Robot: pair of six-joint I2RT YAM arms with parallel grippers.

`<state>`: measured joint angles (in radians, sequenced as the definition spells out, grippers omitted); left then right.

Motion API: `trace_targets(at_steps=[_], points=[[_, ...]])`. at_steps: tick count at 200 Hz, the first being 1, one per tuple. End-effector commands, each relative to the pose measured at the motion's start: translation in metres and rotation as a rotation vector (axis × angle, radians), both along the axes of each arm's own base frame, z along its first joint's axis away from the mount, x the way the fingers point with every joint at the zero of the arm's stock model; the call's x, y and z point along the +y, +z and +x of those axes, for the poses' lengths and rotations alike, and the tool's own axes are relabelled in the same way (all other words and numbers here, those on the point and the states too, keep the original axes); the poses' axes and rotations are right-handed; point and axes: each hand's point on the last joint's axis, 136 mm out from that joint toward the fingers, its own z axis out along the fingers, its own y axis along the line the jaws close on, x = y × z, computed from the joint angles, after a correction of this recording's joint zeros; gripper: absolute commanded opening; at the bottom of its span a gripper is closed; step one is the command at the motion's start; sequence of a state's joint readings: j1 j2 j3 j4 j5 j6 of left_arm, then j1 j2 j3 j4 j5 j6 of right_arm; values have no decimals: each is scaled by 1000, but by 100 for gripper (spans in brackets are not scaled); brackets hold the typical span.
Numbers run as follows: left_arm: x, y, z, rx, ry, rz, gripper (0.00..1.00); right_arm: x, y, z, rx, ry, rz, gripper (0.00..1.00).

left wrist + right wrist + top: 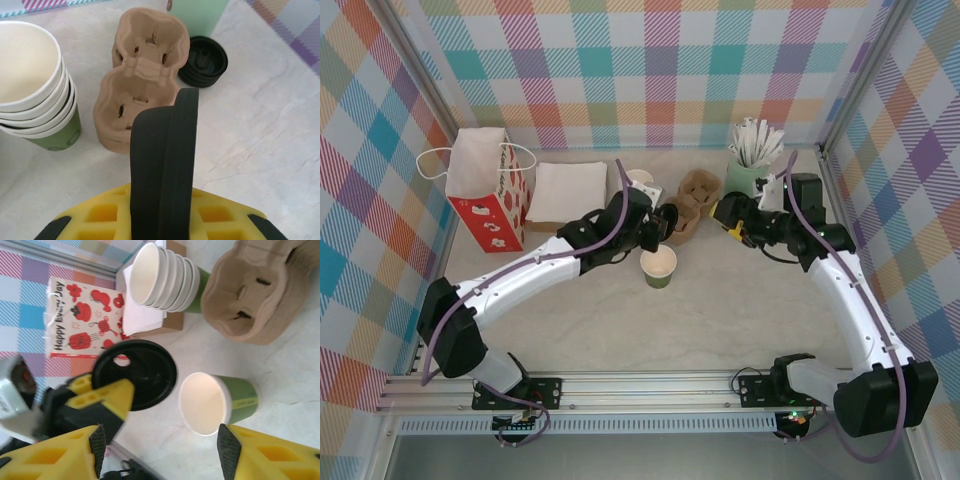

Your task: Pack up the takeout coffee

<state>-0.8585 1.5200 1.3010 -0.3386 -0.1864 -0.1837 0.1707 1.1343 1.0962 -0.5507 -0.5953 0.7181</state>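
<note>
The left fingers (107, 400) are clenched on the black lid's (142, 371) rim, holding it steeply tilted just beside the green cup (220, 401), probably to cap it. The cup stands upright mid-tabletop (740, 310), just near of the cardboard carrier (692, 205), with its long axis vertical and its open mouth up. The right fingers (97, 442) are spread apart, grasping nothing.

Quick headcount, folks. One lone green cup (658, 267), just left of the right gripper (160, 440). One cup stack (35, 95), looks like five rims, ahead-left of the left gripper (167, 107). One nested pile of pulp carriers (142, 80) dead ahead of it, layers uncountable. Black lids: one loose lid (135, 374) at its tip, plus one small lid pile (202, 61) ahead-right. One gift bag (490, 190), one napkin pile (565, 190), one mint cup (745, 178) holding white sticks (755, 140), too many to count.
</note>
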Motion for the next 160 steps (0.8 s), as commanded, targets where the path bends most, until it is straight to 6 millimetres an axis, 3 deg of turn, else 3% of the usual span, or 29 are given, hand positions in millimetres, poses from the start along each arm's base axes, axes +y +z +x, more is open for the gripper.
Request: trace_targets(at_steps=[1,73,122,160], points=[[0,16,-7,-132,-27,76,6,13,9,-3,108,19,117,64],[-26,22,-23,-330,-123,223,6,38,2,13,289,-22,230,66],[-37,21,-25,-342,-154,231,6,53,-15,13,379,-16,235,64],[-45,18,-27,-339,-171,228,6,64,-16,16,383,-8,240,61]])
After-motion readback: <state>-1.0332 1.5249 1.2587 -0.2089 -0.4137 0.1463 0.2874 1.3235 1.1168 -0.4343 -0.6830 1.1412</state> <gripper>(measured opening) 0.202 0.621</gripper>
